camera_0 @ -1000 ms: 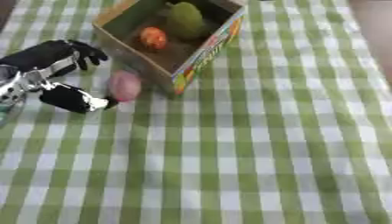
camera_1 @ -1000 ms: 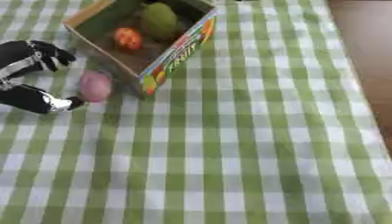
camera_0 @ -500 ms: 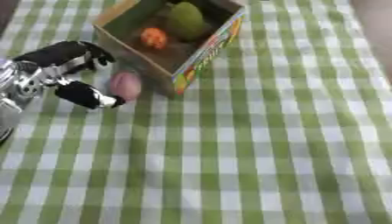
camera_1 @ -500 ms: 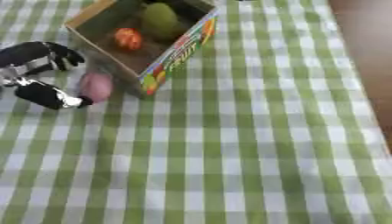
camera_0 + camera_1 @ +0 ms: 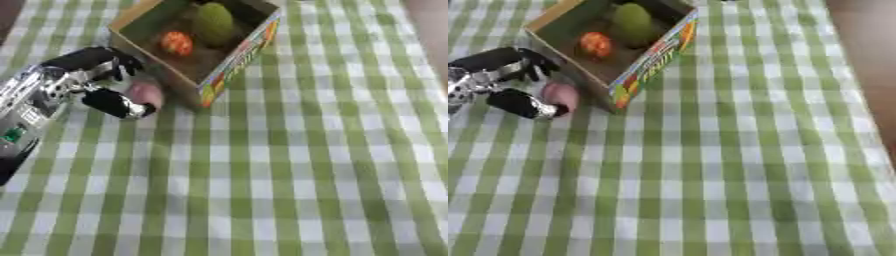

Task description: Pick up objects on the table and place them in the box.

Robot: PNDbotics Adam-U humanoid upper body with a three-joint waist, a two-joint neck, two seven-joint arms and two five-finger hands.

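Since a second ago my left hand [image 5: 92, 82] has closed in on the pink object [image 5: 146, 93]; thumb and fingers now sit at either side of it, where before they were a little to its left

Item 1, left hand: enters from the left edge, black fingers [image 5: 98, 56] curled over the top of the pink object, thumb [image 5: 116, 103] beneath and just in front of it. I read it as cupped around the object; whether the pads actually touch it I cannot tell. Object is on the cloth

Item 2, pink object: small, rounded, lying between thumb and fingers, at the hand's right side, just beside the near wall of the box

Item 3, box [image 5: 234, 64]: open cardboard carton with a colourful printed side, directly right of and beyond the hand. Holds an orange round object [image 5: 177, 43] and a green object [image 5: 214, 23], both further from the hand than the pink one

Item 4, table [image 5: 289, 170]: green and white checked cloth, stretching right of and nearer than the hand

Item 5, right hand: shows in neither eye view
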